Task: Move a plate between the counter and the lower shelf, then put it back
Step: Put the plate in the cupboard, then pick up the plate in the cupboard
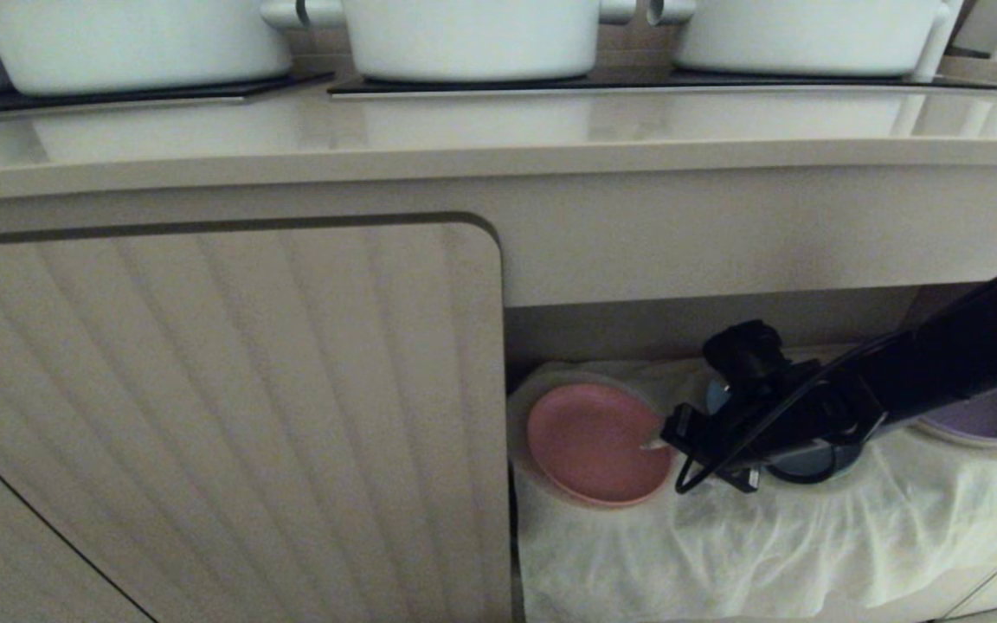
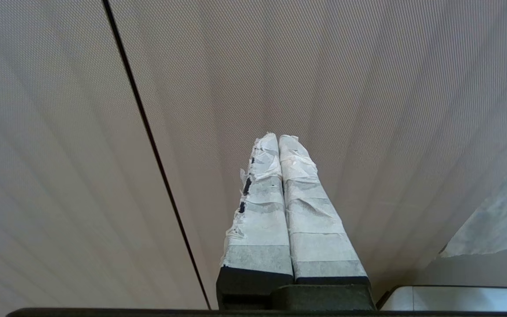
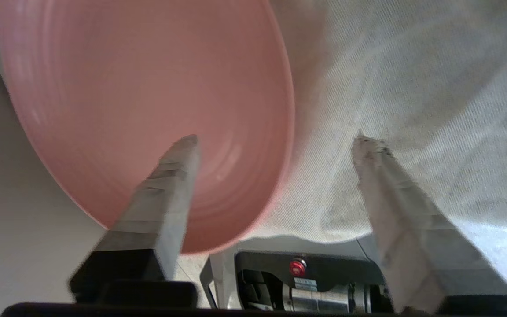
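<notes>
The pink plate (image 1: 594, 441) (image 3: 148, 88) lies on the white cloth (image 1: 767, 536) in the lower shelf (image 1: 723, 316), at the recess's left end beside the cabinet door. My right gripper (image 1: 658, 443) (image 3: 277, 140) reaches in from the right and stands open at the plate's right edge. In the right wrist view one finger is over the plate's face, the other over the cloth, and the rim runs between the jaws with nothing gripped. The counter (image 1: 498, 130) runs above. My left gripper (image 2: 280, 137) is shut, empty and parked facing the ribbed door.
The ribbed cabinet door (image 1: 221, 415) closes the left half. A blue plate (image 1: 810, 467) sits mostly hidden behind my right wrist, and a purple plate (image 1: 974, 420) lies further right on the cloth. White pots (image 1: 464, 35) stand on black hob panels (image 1: 637, 84).
</notes>
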Robot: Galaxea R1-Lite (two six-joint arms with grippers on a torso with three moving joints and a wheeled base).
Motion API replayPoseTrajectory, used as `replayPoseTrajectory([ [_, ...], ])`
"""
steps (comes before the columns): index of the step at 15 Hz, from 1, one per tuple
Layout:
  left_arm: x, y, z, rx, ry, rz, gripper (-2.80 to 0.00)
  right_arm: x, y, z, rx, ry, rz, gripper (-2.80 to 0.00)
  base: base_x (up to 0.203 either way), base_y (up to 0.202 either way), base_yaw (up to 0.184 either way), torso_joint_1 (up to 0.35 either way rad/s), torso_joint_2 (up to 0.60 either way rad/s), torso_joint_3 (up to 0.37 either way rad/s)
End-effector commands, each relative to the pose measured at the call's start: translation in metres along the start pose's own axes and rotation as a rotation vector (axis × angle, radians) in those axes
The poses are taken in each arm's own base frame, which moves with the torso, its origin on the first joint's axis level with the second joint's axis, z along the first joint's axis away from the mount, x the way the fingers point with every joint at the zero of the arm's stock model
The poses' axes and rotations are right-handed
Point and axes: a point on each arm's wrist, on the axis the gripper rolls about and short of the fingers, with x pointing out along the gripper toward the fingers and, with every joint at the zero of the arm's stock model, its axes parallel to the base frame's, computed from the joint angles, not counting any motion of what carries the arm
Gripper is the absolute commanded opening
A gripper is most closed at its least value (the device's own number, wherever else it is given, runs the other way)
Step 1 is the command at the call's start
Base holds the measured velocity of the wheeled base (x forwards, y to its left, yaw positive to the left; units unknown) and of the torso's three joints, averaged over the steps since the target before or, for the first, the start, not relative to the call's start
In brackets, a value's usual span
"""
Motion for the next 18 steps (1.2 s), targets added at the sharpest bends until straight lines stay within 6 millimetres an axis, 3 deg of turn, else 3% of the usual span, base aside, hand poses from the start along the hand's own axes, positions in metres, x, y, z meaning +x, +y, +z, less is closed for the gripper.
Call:
replayPoseTrajectory([
  [1,0.0,0.0,0.0,-0.001,-0.001,0.0,-2.8,-0.005,0.001,0.0,0.002,-0.007,0.006,0.0,0.0,0.0,0.0,0.0,0.0,0.0],
  [16,0.0,0.0,0.0,0.0,-0.001,0.0,-2.8,-0.061,-0.014,-0.028,-0.079,0.027,-0.026,0.0,0.0,0.0,0.0,0.0,0.0,0.0],
  [17,0.0,0.0,0.0,-0.001,-0.001,0.0,-2.8,-0.065,-0.017,-0.032,-0.083,0.028,-0.027,-2.8,0.0,0.0,0.0,0.0,0.0,0.0],
  [18,0.0,0.0,0.0,-0.001,-0.001,0.0,-2.8,-0.07,-0.019,-0.035,-0.084,0.03,-0.029,-2.8,0.0,0.0,0.0,0.0,0.0,0.0],
])
